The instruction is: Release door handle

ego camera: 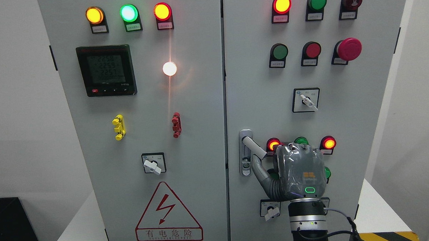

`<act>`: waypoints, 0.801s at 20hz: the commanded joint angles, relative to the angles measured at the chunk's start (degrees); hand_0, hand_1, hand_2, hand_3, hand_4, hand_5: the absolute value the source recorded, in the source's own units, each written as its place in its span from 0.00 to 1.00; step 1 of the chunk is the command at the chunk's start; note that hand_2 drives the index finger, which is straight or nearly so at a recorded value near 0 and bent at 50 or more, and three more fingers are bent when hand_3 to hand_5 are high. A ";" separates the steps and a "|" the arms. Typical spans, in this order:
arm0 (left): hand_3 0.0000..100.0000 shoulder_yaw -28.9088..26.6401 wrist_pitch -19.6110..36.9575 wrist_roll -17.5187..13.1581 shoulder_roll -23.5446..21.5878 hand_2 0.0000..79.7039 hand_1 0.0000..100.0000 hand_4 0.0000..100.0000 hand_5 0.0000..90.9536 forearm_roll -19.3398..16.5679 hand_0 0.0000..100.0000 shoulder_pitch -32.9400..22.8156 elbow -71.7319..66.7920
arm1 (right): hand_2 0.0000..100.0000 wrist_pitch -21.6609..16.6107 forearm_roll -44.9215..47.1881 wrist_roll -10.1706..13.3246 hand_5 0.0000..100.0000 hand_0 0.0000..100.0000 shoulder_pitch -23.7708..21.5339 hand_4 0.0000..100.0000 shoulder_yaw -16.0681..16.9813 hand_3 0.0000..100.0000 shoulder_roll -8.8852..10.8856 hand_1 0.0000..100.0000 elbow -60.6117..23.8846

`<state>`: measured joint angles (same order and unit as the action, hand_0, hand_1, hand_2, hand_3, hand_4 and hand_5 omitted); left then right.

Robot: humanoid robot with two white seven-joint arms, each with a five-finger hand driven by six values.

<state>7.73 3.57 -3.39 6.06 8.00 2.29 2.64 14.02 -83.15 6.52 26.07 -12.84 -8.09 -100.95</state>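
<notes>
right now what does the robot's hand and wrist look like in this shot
Only the right hand shows. Its back is a grey shell under a shiny clear wrap, with a small orange logo and a lit green ring-shaped light. The thumb is grey and jointed. The wrist is banded black and silver with a tiny green light, and black cables run off to its right.

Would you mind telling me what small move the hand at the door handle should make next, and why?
Probably draw the right hand straight back from the cabinet. Its thumb reaches up beside the door handle, whose lever sticks out from its plate, and no finger appears wrapped around the lever. The lit red lamp sits close by, so a straight retreat seems safest.
</notes>
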 commanded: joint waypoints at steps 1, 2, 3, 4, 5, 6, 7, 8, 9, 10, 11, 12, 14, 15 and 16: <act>0.00 0.00 0.04 -0.04 0.00 0.00 0.56 0.00 0.00 0.00 0.12 0.00 0.00 | 0.99 -0.04 0.00 0.77 1.00 0.48 0.03 1.00 0.10 1.00 0.00 0.34 -0.12; 0.00 0.00 0.04 -0.04 0.00 0.00 0.56 0.00 0.00 0.00 0.12 0.00 0.00 | 0.99 -0.04 0.00 0.69 1.00 0.48 -0.05 1.00 0.10 1.00 0.00 0.34 -0.12; 0.00 0.00 0.04 -0.04 0.00 0.00 0.56 0.00 0.00 0.00 0.12 0.00 0.00 | 0.99 -0.04 0.00 0.69 1.00 0.48 0.03 1.00 0.10 1.00 0.00 0.34 -0.12; 0.00 0.00 0.04 -0.04 0.00 0.00 0.56 0.00 0.00 0.00 0.12 0.00 0.00 | 0.99 -0.04 0.00 0.77 1.00 0.48 0.03 1.00 0.10 1.00 0.00 0.34 -0.12; 0.00 0.00 0.04 -0.04 0.00 0.00 0.56 0.00 0.00 0.00 0.12 0.00 0.00 | 0.99 -0.04 0.00 0.77 1.00 0.48 0.03 1.00 0.10 1.00 0.00 0.34 -0.12; 0.00 0.00 0.04 -0.04 0.00 0.00 0.56 0.00 0.00 0.00 0.12 0.00 0.00 | 0.99 -0.04 0.00 0.77 1.00 0.48 0.03 1.00 0.10 1.00 0.00 0.34 -0.12; 0.00 0.00 0.04 -0.04 0.00 0.00 0.56 0.00 0.00 0.00 0.12 0.00 0.00 | 0.99 -0.04 0.00 0.77 1.00 0.48 0.03 1.00 0.10 1.00 0.00 0.34 -0.12; 0.00 0.00 0.04 -0.04 0.00 0.00 0.56 0.00 0.00 0.00 0.12 0.00 0.00 | 0.99 -0.04 0.00 0.77 1.00 0.48 0.03 1.00 0.10 1.00 0.00 0.34 -0.12; 0.00 0.00 0.04 -0.04 0.00 0.00 0.56 0.00 0.00 0.00 0.12 0.00 0.00 | 0.99 -0.04 0.00 0.77 1.00 0.48 0.03 1.00 0.10 1.00 0.00 0.34 -0.12; 0.00 0.00 0.04 -0.04 0.00 0.00 0.56 0.00 0.00 0.00 0.12 0.00 0.00 | 0.99 -0.04 0.00 0.77 1.00 0.48 0.03 1.00 0.10 1.00 0.00 0.34 -0.12; 0.00 0.00 0.04 -0.04 0.00 0.00 0.56 0.00 0.00 0.00 0.12 0.00 0.00 | 0.99 -0.04 0.00 0.77 1.00 0.48 0.03 1.00 0.10 1.00 0.00 0.34 -0.12; 0.00 0.00 0.04 -0.04 0.00 0.00 0.56 0.00 0.00 0.00 0.12 0.00 0.00 | 0.99 -0.04 0.00 0.77 1.00 0.48 0.03 1.00 0.19 1.00 0.00 0.34 -0.12; 0.00 0.00 0.04 -0.04 0.00 0.00 0.56 0.00 0.00 0.00 0.12 0.00 0.00 | 0.99 -0.04 0.00 0.77 1.00 0.48 0.03 1.00 0.19 1.00 0.00 0.34 -0.12; 0.00 0.00 0.04 -0.04 0.00 0.00 0.56 0.00 0.00 0.00 0.12 0.00 0.00 | 0.99 -0.04 0.00 0.69 1.00 0.48 -0.05 1.00 0.19 1.00 0.00 0.34 -0.12; 0.00 0.00 0.04 -0.04 0.00 0.00 0.56 0.00 0.00 0.00 0.12 0.00 0.00 | 0.99 -0.04 0.00 0.69 1.00 0.48 0.03 1.00 0.19 1.00 0.00 0.34 -0.12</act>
<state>7.73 3.57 -3.39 6.06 8.00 2.29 2.64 14.01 -83.14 7.32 26.09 -12.73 -8.09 -101.05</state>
